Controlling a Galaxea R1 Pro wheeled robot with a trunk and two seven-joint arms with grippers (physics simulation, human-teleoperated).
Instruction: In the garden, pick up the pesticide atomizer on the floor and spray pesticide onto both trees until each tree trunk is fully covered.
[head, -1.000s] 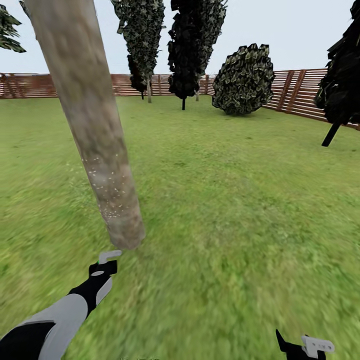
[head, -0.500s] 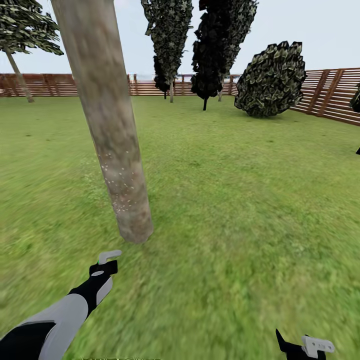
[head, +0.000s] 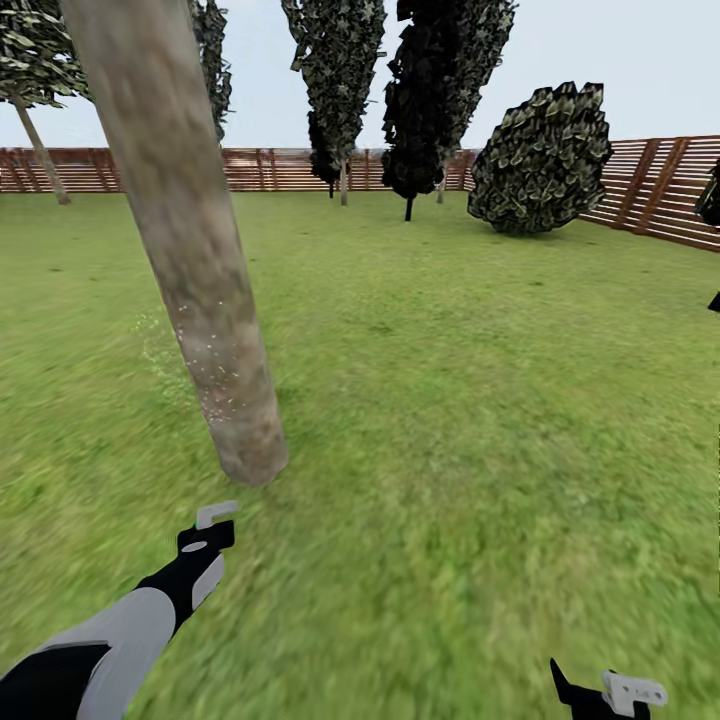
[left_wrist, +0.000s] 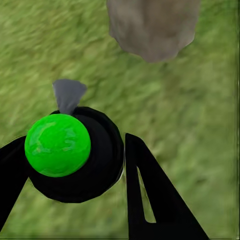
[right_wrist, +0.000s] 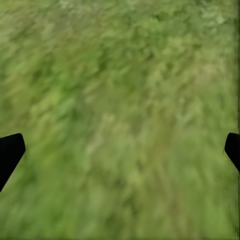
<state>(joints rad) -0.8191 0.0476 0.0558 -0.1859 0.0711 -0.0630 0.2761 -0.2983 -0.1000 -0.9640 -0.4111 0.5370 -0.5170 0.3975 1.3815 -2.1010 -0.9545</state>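
Pinching the atomizer (left_wrist: 70, 155) by its round black body at lower left of the wrist view, left claw (left_wrist: 75, 165) aims at the speckled trunk (head: 190, 270); likely light, rigid, slippery plastic; right claw (right_wrist: 120, 150) spread empty over grass.

round bush (head: 541, 160), black tree (head: 440, 90)

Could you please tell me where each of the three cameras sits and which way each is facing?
Head view: high on the robot, facing forward and down at the tree trunk, lawn and fence; both arms show.
Left wrist view: by the left gripper, facing the atomizer and trunk base.
Right wrist view: by the right gripper, facing grass; jaws apart.
Head and left wrist views share the trunk.
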